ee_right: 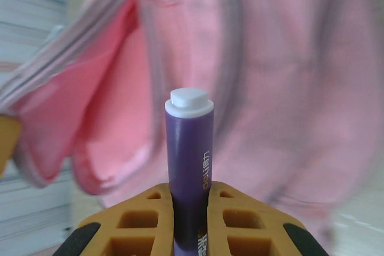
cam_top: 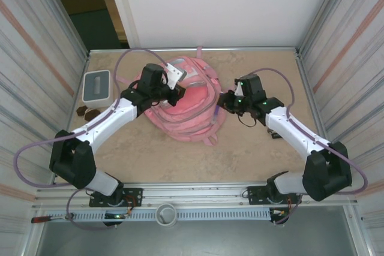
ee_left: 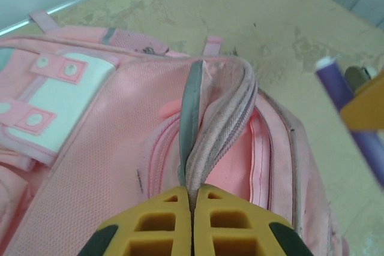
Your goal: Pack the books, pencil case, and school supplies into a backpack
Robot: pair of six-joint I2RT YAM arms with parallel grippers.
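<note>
The backpack (cam_top: 186, 103) lies on the table (cam_top: 180, 160), box (cam_top: 96, 86) left, pen (cam_top: 215, 112) right.

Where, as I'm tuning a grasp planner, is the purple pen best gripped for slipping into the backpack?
Probably on the rear barrel, pinched across its width from behind, as the right tool does: the purple pen is a slim cylinder, leaving its white-capped end free to enter the backpack.
</note>
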